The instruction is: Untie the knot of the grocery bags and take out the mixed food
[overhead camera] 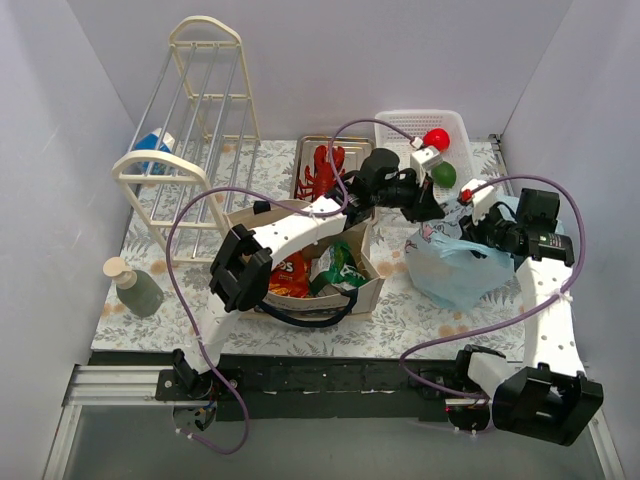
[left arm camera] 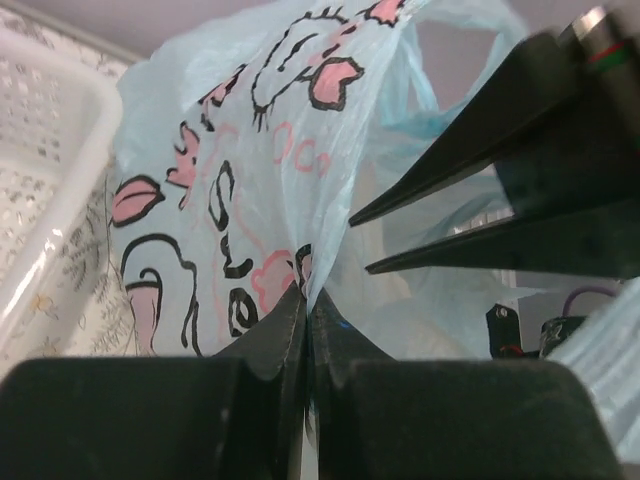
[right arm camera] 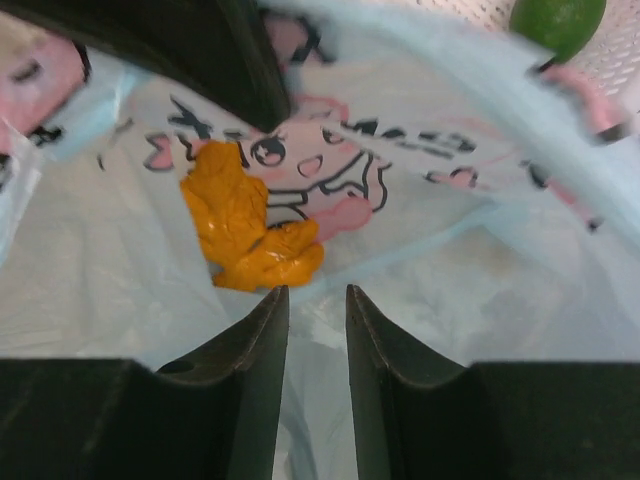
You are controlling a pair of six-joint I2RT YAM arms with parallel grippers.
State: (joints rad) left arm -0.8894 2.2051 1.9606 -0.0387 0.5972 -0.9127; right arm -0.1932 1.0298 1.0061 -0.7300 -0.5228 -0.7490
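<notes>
The light-blue grocery bag [overhead camera: 455, 268] with pink-and-black print sits right of the beige tote [overhead camera: 372, 290]. My left gripper [overhead camera: 430, 208] reaches over the tote and is shut on a thin fold of the blue bag's rim [left arm camera: 308, 290]. My right gripper [overhead camera: 478, 224] is at the bag's mouth with its jaws a little apart and points inside [right arm camera: 308, 292]. A crumpled orange-yellow item [right arm camera: 245, 228] lies in the bag. The Doritos bag [overhead camera: 290, 276] and green snack bag [overhead camera: 346, 264] are in the tote. The red lobster [overhead camera: 322, 172] lies on a metal tray. The red apple [overhead camera: 435, 138] and green fruit [overhead camera: 443, 175] are in the white basket.
The white slotted basket [overhead camera: 400, 125] stands at the back right, with a metal tray [overhead camera: 303, 160] to its left. A cream wire rack [overhead camera: 185, 150] with a blue-and-white carton [overhead camera: 150, 148] stands at the back left. A grey-green bottle [overhead camera: 135, 288] stands at the left.
</notes>
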